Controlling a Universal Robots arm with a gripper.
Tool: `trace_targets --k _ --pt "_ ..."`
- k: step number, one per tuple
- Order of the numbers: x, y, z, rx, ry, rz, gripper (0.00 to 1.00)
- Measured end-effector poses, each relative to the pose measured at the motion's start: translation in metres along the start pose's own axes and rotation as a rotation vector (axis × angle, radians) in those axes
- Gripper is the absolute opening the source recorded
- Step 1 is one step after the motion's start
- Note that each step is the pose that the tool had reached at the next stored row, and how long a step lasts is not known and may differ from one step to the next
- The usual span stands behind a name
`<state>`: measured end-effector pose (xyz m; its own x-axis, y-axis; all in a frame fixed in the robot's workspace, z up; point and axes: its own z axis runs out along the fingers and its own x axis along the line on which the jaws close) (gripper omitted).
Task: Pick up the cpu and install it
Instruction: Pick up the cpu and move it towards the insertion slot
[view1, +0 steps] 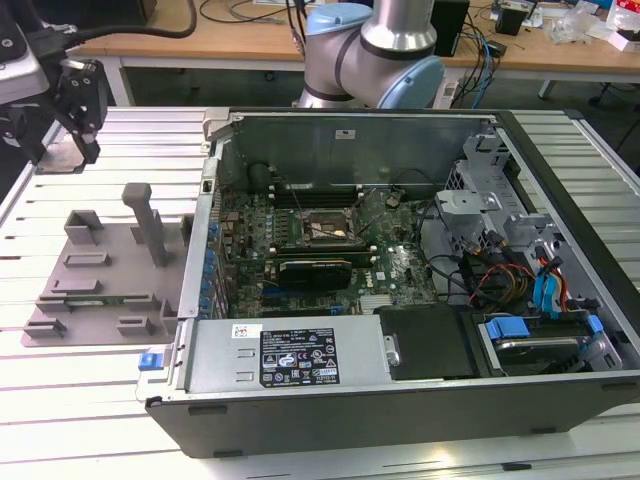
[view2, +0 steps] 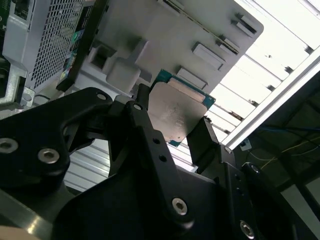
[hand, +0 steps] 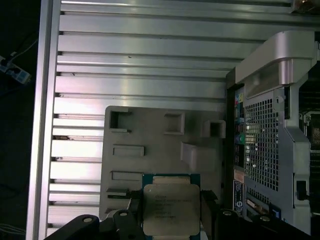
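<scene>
The cpu (view2: 177, 112) is a flat square chip with a silver top and a green rim. In both wrist views it sits between two black fingers, one on each side, and my gripper (view2: 172, 120) is shut on it. It hangs above the grey plastic tray (hand: 150, 135), clear of the tray's surface. In the first wrist view the cpu (hand: 170, 207) lies over the tray's edge between the fingers of the gripper (hand: 171, 210). In the exterior view the gripper (view1: 85, 120) is high at the far left, above the table and well left of the socket (view1: 322, 228) on the motherboard.
An open computer case (view1: 400, 400) fills the middle and right of the slatted metal table (view1: 60, 400). The grey tray (view1: 100, 270) with upright blocks lies left of the case. The arm's base (view1: 370, 50) stands behind the case. Cables and drive bays (view1: 530, 290) crowd the case's right side.
</scene>
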<state>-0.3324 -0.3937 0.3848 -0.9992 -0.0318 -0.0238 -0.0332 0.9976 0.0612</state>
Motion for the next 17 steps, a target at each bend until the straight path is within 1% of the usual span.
trace_targets --k 2,4,8,11,15,16,17 --pt "-0.0048 -0.0001 0.0001 0.0000 0.0000 0.000 0.55" --pt "-0.0111 -0.0003 0.0003 0.0000 0.0000 0.000 0.55" --pt "-0.0182 -0.0006 0.0004 0.0000 0.0000 0.000 0.55" --pt "-0.0250 -0.0008 0.0006 0.0000 0.0000 0.000 0.55" --pt "-0.0319 -0.0010 0.0007 0.0000 0.0000 0.000 0.55" --pt "-0.0348 -0.0011 0.0008 -0.0001 0.0000 0.000 0.55" --pt "-0.0395 -0.0013 0.0008 0.0001 0.0001 0.000 0.55"
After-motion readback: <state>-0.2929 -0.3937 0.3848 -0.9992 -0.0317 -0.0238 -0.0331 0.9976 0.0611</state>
